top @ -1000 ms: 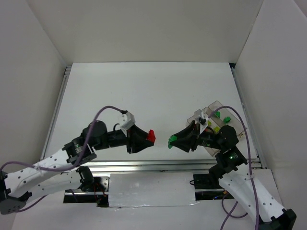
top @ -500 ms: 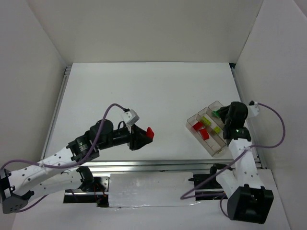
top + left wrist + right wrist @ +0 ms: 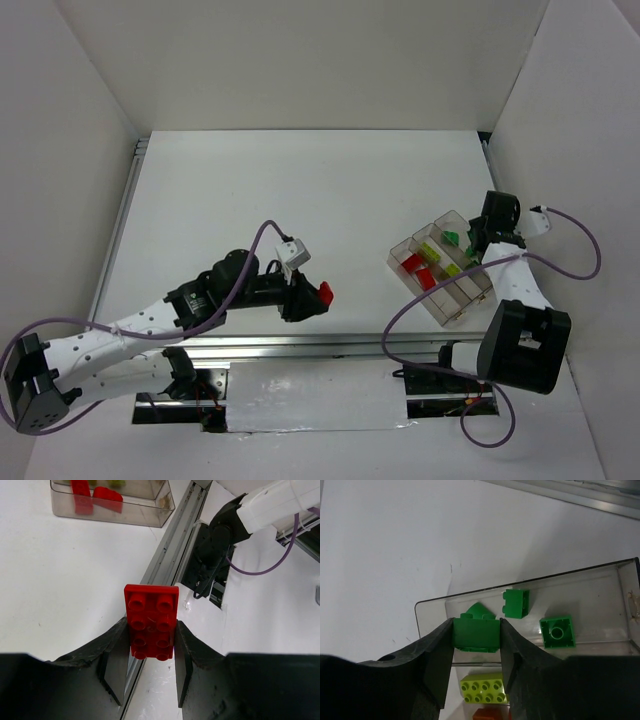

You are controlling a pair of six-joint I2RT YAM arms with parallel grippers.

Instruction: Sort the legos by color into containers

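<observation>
My right claw (image 3: 466, 240) is pinched shut on a dark green brick (image 3: 476, 633), holding it over the far end of the tray (image 3: 453, 314), which sits askew at the right side of the table (image 3: 300, 190). I cannot tell whether the brick touches the tray floor. The tray has three long compartments. The right one, under my claw, holds three other dark green pieces: a rounded one, a small block (image 3: 516, 603) lying on its side and, near it, a square one (image 3: 557, 631) with its hollow underside up. The middle compartment holds two yellow-green bricks (image 3: 432, 252); my right wrist view shows one of them with eight studs up. The left compartment holds two red bricks (image 3: 412, 263), near each other toward its far half. My left claw (image 3: 150, 647) is closed on a red plate (image 3: 151, 617), gripping its lower half by the long edges, studs facing the camera. It hangs over the near part of the table, well apart from the tray and to its left.
</observation>
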